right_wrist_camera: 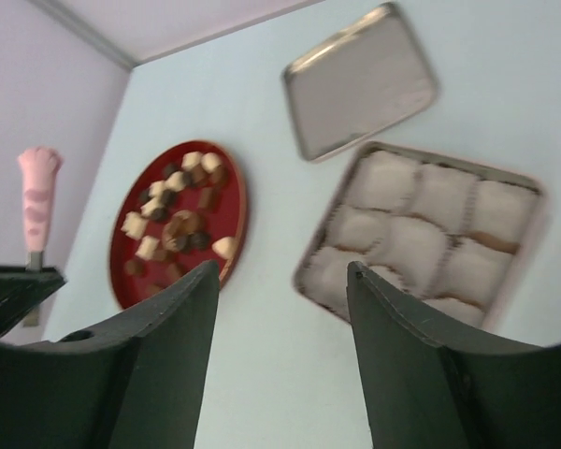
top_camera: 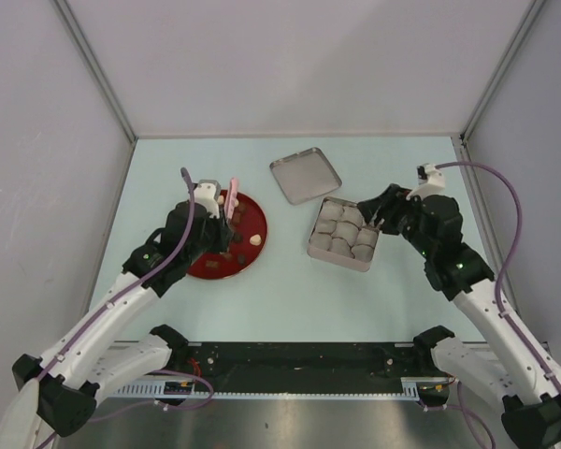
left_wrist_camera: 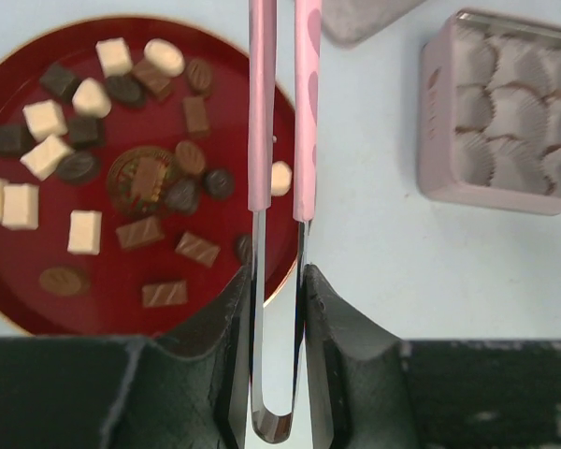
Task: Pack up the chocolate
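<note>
The packing had hardly begun, as far as I could judge. The left gripper (left_wrist_camera: 279, 309) was closed on the tongs (left_wrist_camera: 262, 112), thin bright steel with matte pink sleeves on the arms. It pressed the arms near to each other, leaving a narrow gap, and the tips were cut off in its own camera's view, so I could not tell whether they held a piece. Under them lay the plate (left_wrist_camera: 112, 273), round, red and glossy, and on it was the chocolate (left_wrist_camera: 84, 231): small dark brown and cream-white pieces, squares, bars and ovals, some with ridged tops, spread loosely (one cream piece lay at the right rim, just beside the tongs). Right of the plate lay the lid (right_wrist_camera: 360, 82), a flat square of dull metal with rounded corners. Near it stood the tin (left_wrist_camera: 439, 178), of the same metal, filled with crinkled white paper cups (left_wrist_camera: 519, 112). Most looked empty, and one showed a brownish streak too blurred to name. The right gripper (right_wrist_camera: 282, 281) hung by the tin's right edge, its jaws apart with nothing between them. Nearly every piece was left to be moved, and the lid was not yet on.
</note>
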### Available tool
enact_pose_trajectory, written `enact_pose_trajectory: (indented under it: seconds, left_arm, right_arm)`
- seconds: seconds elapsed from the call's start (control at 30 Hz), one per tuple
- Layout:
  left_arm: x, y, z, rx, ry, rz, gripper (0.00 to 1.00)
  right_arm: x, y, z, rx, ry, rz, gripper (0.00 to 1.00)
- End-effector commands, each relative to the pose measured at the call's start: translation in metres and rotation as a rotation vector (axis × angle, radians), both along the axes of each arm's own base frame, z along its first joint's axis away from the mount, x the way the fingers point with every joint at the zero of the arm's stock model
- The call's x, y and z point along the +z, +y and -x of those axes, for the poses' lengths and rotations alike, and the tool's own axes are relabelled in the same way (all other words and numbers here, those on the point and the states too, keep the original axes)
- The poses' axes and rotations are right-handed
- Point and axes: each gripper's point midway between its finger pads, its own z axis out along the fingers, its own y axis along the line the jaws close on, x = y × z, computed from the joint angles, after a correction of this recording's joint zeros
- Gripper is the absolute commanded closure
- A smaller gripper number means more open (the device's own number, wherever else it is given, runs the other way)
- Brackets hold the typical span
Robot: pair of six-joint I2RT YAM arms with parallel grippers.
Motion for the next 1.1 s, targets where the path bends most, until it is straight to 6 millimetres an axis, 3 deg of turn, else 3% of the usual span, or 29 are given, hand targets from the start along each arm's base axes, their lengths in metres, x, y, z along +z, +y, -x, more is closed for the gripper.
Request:
enact_pose_trajectory:
  seconds: [0.0, 0.23, 0.53, 0.63, 0.8, 1.07]
  left_arm:
    - [-0.003, 0.016, 0.001, 0.039, 0.028, -0.071, 0.77]
    - [-0.022, 0.020, 0.004, 0.056, 0.106, -0.093, 0.77]
    - [-0.046, 0.027, 0.006, 0.086, 0.222, -0.117, 0.74]
    - [-0.054, 0.030, 0.007, 0.105, 0.256, -0.120, 0.73]
    - [-0.067, 0.038, 0.009, 0.136, 0.320, -0.131, 0.72]
    - [-0.083, 0.050, 0.012, 0.179, 0.414, -0.166, 0.70]
  right_arm:
    - [-0.012, -0.059, 0.010, -0.167, 0.027, 0.136, 0.36]
    - [-0.021, -0.120, 0.028, -0.361, 0.050, 0.264, 0.27]
    - [-0.034, -0.162, 0.042, -0.495, 0.098, 0.454, 0.22]
    - [-0.037, -0.173, 0.046, -0.532, 0.113, 0.505, 0.20]
    - [-0.041, -0.175, 0.048, -0.550, 0.073, 0.506, 0.18]
    - [-0.030, -0.181, 0.056, -0.597, 0.020, 0.487, 0.13]
